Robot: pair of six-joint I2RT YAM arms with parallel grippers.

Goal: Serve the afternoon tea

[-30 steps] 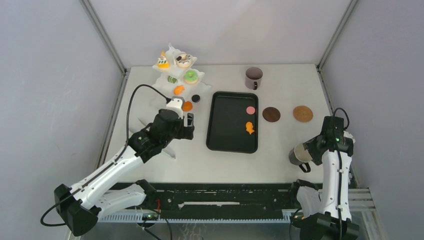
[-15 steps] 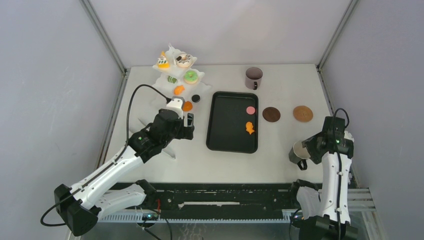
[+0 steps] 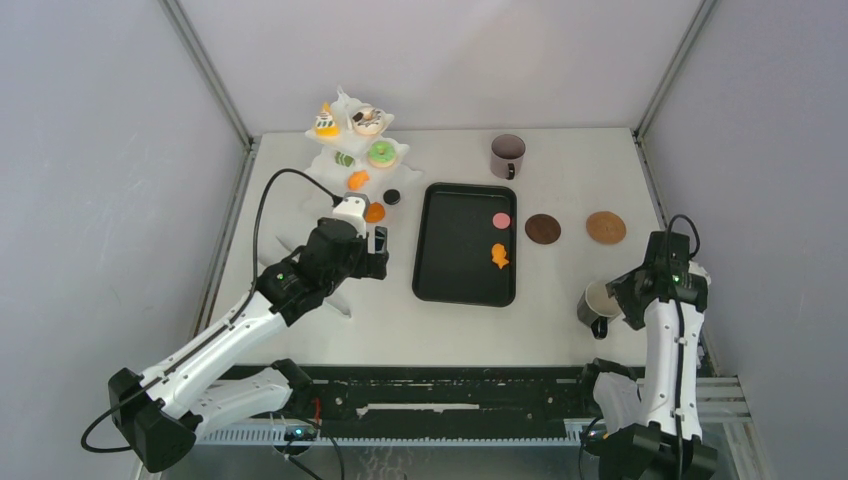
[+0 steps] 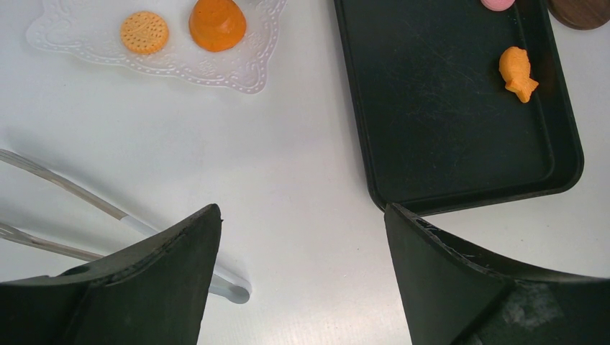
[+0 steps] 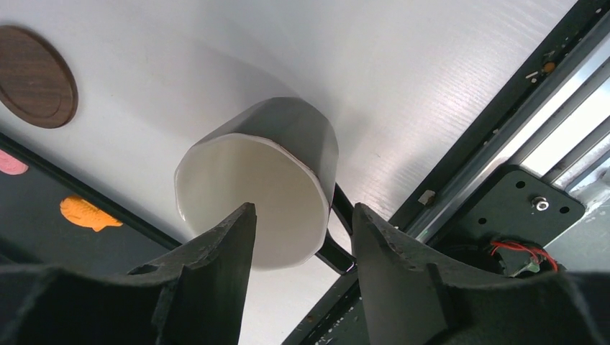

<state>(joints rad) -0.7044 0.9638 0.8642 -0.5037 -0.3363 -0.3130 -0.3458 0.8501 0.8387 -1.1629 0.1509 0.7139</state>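
Note:
A dark mug [image 3: 597, 302] [image 5: 259, 187] with a pale inside stands on the table near the front right edge. My right gripper [image 3: 626, 298] [image 5: 302, 212] is open, its fingers either side of the mug's rim and handle, with a gap showing beside the handle. A second mug [image 3: 507, 155] stands at the back. A pink pastry [image 3: 501, 220] and an orange fish pastry [image 3: 499, 256] [image 4: 518, 72] lie in the black tray [image 3: 455, 250]. My left gripper [image 3: 378, 245] [image 4: 302, 212] hangs open over bare table between the tray and an orange cake [image 4: 217, 23].
The white three-tiered stand [image 3: 340, 135] at the back left carries several pastries. A round cookie [image 4: 144, 32] shares the lace plate [image 4: 173, 61] with the cake. Tongs lie under the left gripper. Two round coasters [image 3: 542, 229] [image 3: 605, 227] lie right of the tray.
My right gripper's jaws are still round the mug, and the mug now stands upright on the table. The left arm has not moved.

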